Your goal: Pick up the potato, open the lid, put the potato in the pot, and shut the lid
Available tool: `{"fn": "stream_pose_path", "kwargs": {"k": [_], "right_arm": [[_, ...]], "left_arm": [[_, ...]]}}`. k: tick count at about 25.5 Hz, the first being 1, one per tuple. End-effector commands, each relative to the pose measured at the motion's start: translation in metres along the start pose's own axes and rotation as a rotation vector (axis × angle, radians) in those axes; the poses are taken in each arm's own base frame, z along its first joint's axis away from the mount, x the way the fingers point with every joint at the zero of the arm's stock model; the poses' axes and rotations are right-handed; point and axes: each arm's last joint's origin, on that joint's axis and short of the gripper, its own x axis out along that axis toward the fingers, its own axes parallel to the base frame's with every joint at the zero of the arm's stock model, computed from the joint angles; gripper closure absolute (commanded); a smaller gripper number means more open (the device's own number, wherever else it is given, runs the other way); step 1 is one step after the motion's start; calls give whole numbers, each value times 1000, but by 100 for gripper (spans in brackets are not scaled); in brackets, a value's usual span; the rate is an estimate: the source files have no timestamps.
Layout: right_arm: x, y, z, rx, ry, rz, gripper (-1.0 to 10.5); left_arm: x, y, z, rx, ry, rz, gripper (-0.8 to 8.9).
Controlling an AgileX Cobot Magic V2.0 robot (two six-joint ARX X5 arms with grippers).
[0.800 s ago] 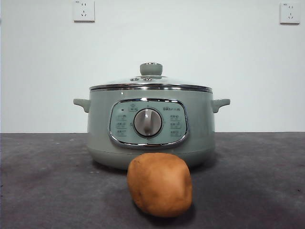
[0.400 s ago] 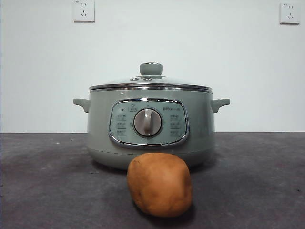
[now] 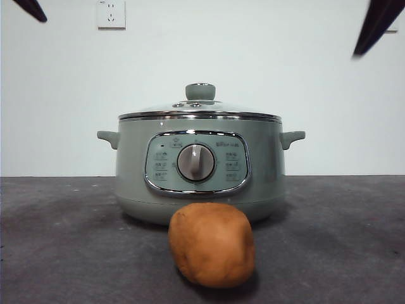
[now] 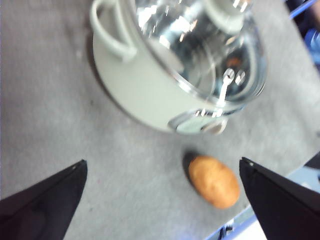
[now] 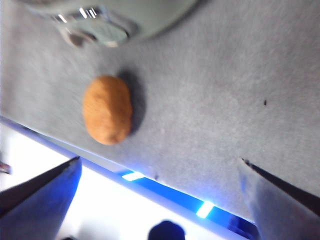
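The orange-brown potato [image 3: 212,245] lies on the dark grey table, just in front of the pot [image 3: 200,168]. The glass lid [image 3: 200,108] sits shut on the pot, its green knob [image 3: 200,92] upright. The left wrist view looks down on the pot [image 4: 145,95], the lid [image 4: 200,45] and the potato [image 4: 214,181]; my left gripper [image 4: 162,162] hangs open high above the table with nothing between its jaws. My right gripper [image 5: 160,160] is also open and empty, well above the potato [image 5: 107,109]. Black arm tips [image 3: 30,9] [image 3: 378,25] show at both top corners.
Two wall sockets [image 3: 111,14] sit high on the white wall behind the pot. The table's front edge [image 5: 150,175], lit blue, runs close to the potato in the right wrist view. Grey table surface [image 3: 63,240] lies on both sides of the pot.
Black arm tips have come into the front view at the top left and top right corners. The pot, lid and potato have not moved.
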Motion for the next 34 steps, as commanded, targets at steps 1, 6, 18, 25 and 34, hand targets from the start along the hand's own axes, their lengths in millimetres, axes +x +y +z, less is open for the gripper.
{"fn": "stream_pose_path", "kwargs": {"k": [1,6,18,25,34], "right_arm": [[21,17,4,-29,52,-23,258],[59,50,7,-78,82,-19,258],[135,109,-11,-255,33,-125,258],[169,115,-24,-296,51,-232,276],[177,112,-25,-402,89,-246,957]], "left_arm": [[4,2,0,31,19,-7,155],[7,4,1,38,32,-4,155],[8,5,1,47,33,23,155],[8,5,-1,49,53,24,155],[8,2,4,78,17,11,157]]}}
